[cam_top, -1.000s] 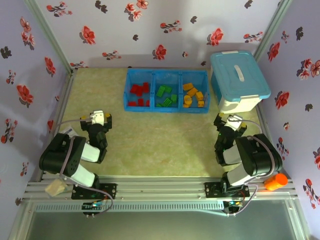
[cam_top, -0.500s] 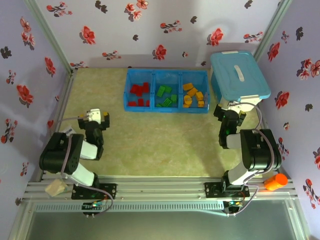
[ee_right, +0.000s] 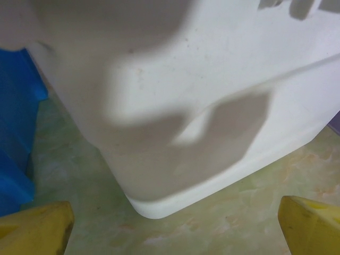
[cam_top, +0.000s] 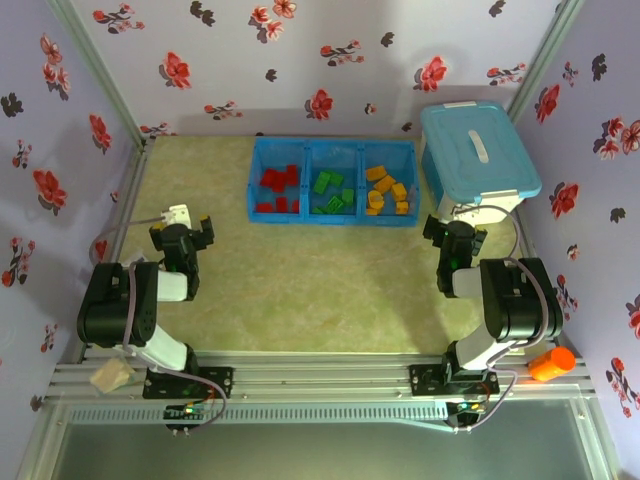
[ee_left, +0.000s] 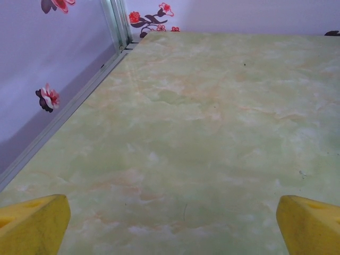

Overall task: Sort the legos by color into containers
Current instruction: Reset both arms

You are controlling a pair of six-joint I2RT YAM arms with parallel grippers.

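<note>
The low blue tray (cam_top: 333, 216) lies at the back middle of the table. Its left compartment holds red legos (cam_top: 279, 188), the middle one green legos (cam_top: 331, 193), the right one orange-yellow legos (cam_top: 387, 192). My left gripper (cam_top: 183, 226) hovers low over the table's left side, open, with bare tabletop between its yellow fingertips (ee_left: 34, 226). On the right my right gripper (cam_top: 453, 232) is open too, close to the white body of the lidded tub (ee_right: 202, 101), nothing between its fingertips (ee_right: 37, 229). The tray's blue wall (ee_right: 16, 138) shows at the left of the right wrist view.
The light-blue lidded tub (cam_top: 478, 160) with a white handle stands at the back right, just beyond the right gripper. Flowered walls and metal rails (ee_left: 64, 111) close in the table. An orange object (cam_top: 551, 362) sits off the table's near right corner.
Both arms have shifted slightly away from their bases. The left gripper moved left and slightly back; the right gripper moved back toward the tub. The legos and tray have not moved.
</note>
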